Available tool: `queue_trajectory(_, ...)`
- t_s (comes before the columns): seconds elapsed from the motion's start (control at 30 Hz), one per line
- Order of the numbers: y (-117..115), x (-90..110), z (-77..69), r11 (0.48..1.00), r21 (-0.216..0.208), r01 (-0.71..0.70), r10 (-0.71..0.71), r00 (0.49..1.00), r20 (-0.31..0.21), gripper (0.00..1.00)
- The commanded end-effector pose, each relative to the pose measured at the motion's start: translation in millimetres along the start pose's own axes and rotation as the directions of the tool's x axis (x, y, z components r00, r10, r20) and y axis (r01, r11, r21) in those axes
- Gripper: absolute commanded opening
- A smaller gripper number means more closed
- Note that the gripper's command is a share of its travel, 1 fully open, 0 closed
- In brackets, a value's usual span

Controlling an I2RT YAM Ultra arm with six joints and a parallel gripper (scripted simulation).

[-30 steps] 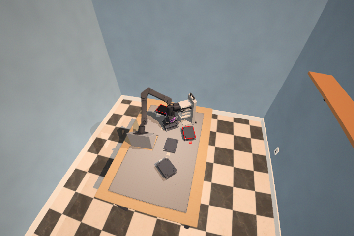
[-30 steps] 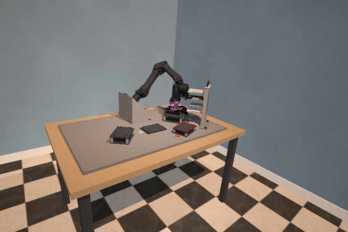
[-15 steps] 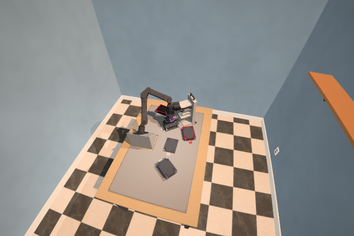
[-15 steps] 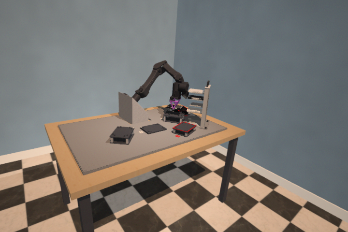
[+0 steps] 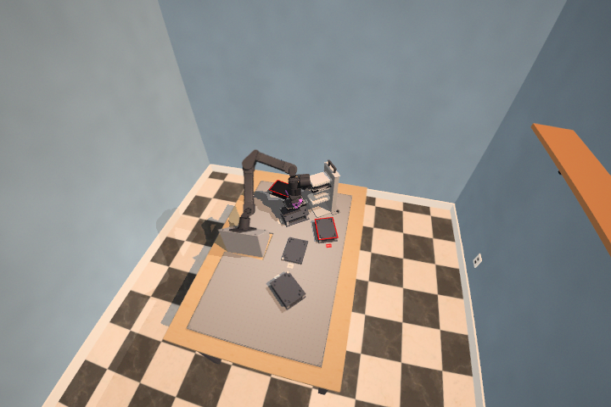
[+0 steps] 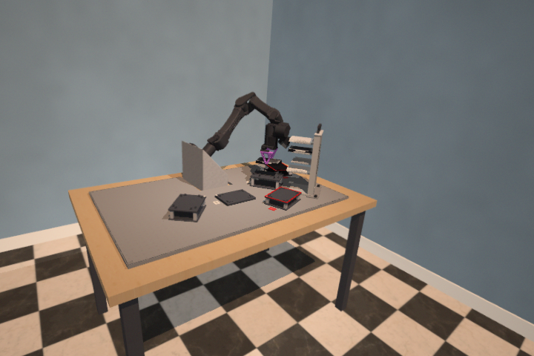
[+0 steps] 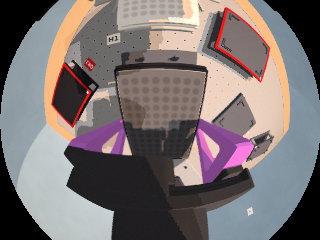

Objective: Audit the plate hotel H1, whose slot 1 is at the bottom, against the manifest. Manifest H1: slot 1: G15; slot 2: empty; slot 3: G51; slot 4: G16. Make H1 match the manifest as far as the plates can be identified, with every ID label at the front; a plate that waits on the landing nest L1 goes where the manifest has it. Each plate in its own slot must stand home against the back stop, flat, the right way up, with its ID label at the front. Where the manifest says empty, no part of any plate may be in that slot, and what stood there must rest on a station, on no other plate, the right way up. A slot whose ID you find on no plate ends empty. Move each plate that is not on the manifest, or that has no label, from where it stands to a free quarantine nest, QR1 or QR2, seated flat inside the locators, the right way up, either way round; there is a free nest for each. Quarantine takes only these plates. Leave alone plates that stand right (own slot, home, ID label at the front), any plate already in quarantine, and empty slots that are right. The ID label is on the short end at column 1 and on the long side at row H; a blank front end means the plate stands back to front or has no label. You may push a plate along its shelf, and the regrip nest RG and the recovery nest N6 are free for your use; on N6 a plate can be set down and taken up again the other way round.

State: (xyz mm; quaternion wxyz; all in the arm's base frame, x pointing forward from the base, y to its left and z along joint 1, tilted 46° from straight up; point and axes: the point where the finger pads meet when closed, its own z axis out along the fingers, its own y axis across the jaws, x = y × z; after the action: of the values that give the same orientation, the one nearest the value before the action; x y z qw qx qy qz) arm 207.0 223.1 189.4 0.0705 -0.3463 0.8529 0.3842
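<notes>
Gripper grips 1 dark plate with fingers spread wide, above a nest.

Count on the table
Two red-rimmed nests, three dark nests, one plate hotel, one arm.

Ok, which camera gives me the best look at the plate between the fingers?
Wrist view: the plate fills the middle, its dotted face plain, a purple finger at each side. The exterior view shows only a dark sliver under the gripper; in the top view the arm hides it.
</notes>
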Motion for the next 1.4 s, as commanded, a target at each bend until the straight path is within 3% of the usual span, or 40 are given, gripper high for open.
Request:
queue_trajectory(0.0,7,-5,-24.1,1.0,0.005,0.029,-0.029,0.999,0.036,0.86)
queue_trajectory(0.23,0,-4,-31.0,1.0,-0.004,0.003,-0.003,1.0,0.013,0.86)
queue_trajectory(0.87,0,-3,-76.4,1.0,-0.004,0.002,-0.002,1.0,0.014,0.86)
queue_trajectory(1.03,-8,-14,-89.6,0.998,0.028,0.05,-0.051,0.997,0.049,0.86)
queue_trajectory(1.07,2,1,-88.3,1.0,-0.003,0.008,-0.008,1.0,0.004,0.86)
queue_trajectory(1.37,2,1,-105.5,1.0,-0.002,0.008,-0.008,1.0,0.005,0.86)
